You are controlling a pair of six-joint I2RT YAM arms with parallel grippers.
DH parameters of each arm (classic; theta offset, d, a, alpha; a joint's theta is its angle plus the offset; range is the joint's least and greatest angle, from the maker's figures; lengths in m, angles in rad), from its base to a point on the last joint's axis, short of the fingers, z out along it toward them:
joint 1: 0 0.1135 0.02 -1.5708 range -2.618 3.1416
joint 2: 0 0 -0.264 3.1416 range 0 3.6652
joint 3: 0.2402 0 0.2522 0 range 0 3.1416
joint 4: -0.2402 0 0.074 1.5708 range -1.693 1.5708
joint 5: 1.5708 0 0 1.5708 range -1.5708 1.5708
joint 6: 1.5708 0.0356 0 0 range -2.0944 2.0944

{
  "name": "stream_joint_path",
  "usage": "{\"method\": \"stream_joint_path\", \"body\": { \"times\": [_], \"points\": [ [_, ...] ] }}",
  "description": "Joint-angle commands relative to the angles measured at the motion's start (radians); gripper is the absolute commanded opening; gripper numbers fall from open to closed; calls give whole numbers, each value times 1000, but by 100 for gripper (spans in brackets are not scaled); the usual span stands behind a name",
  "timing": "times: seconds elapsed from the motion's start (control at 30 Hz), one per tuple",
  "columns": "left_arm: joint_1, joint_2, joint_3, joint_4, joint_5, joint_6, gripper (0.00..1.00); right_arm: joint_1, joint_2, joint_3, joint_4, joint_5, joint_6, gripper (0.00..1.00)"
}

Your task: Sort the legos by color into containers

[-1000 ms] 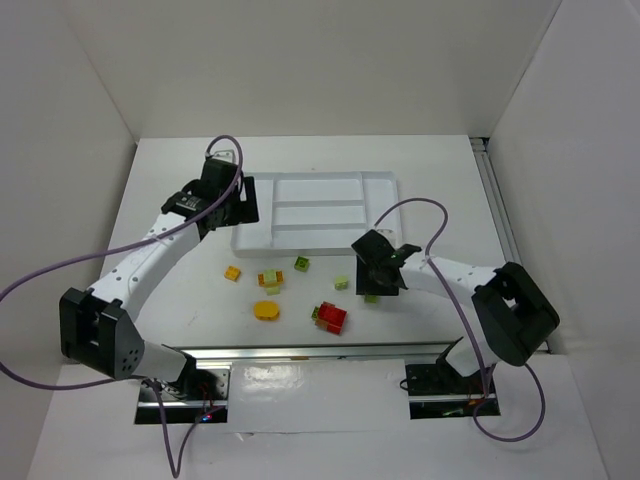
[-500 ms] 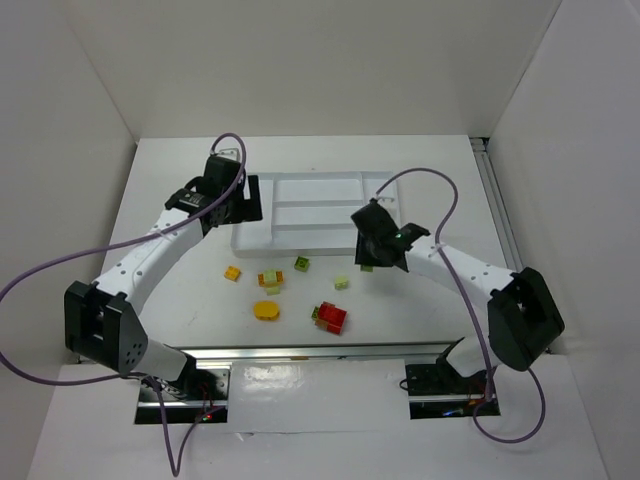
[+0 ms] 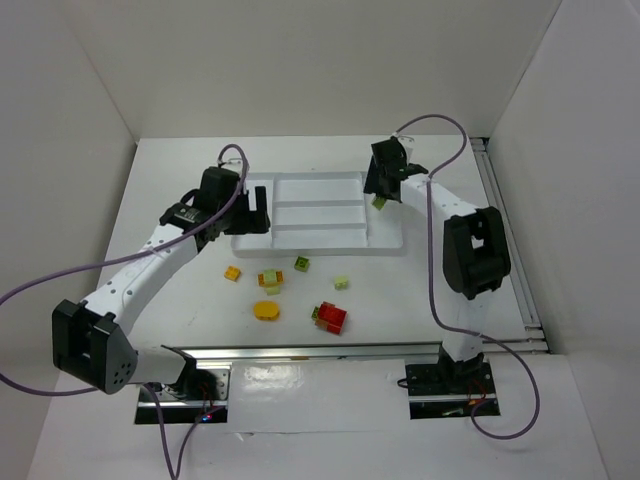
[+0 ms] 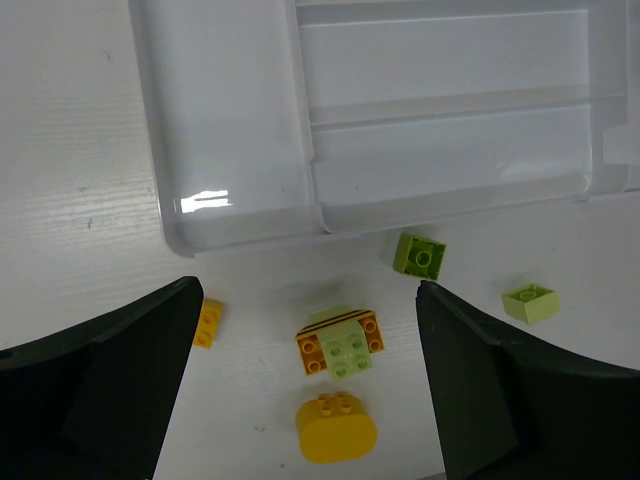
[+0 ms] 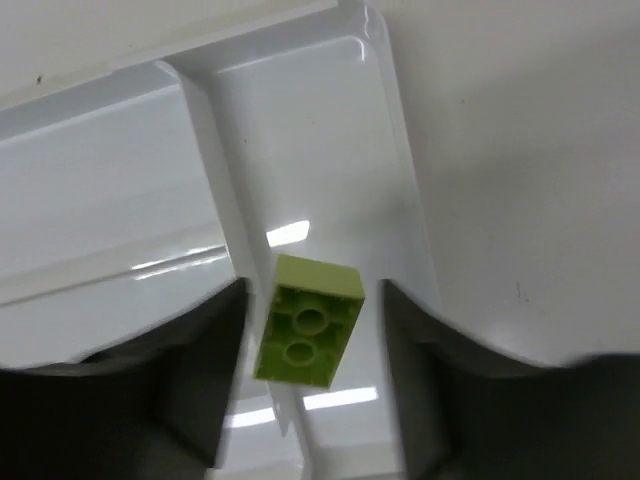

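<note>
1. Right jaws opening on the lime brick (image 5: 308, 320), which hangs over the right end section (image 5: 320, 150) of the tray (image 5: 405, 200).
2. The brick's long axis is slanted to the divider (image 5: 215, 170). Its inner edge is clear of the divider, so I wouldn't shift outward before dropping.
3. Left jaws released, spread wide above the loose legos (image 4: 340, 345) on the surface (image 4: 80, 200). Left arm is nearer those.

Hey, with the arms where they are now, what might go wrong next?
The lime brick between the fingers of the right gripper hangs beside a tray divider, so it may bounce into the wrong compartment. Near the left gripper, a pale green brick sits on an orange brick; they could get sorted together.
</note>
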Motion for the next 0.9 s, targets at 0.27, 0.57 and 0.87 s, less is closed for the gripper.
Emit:
{"method": "stream_joint_path", "body": {
  "times": [0.27,0.57,0.87],
  "points": [
    [-19,-8,26,-10,-26,-2,99,57,-196,-38,30,8,-66,60],
    [-19,23,91,-10,-105,-11,99,338,-465,-461,7,-169,-23,76],
    [-19,58,100,-10,-59,-22,99,467,-281,-414,-47,-191,-23,100]
  ]
}}
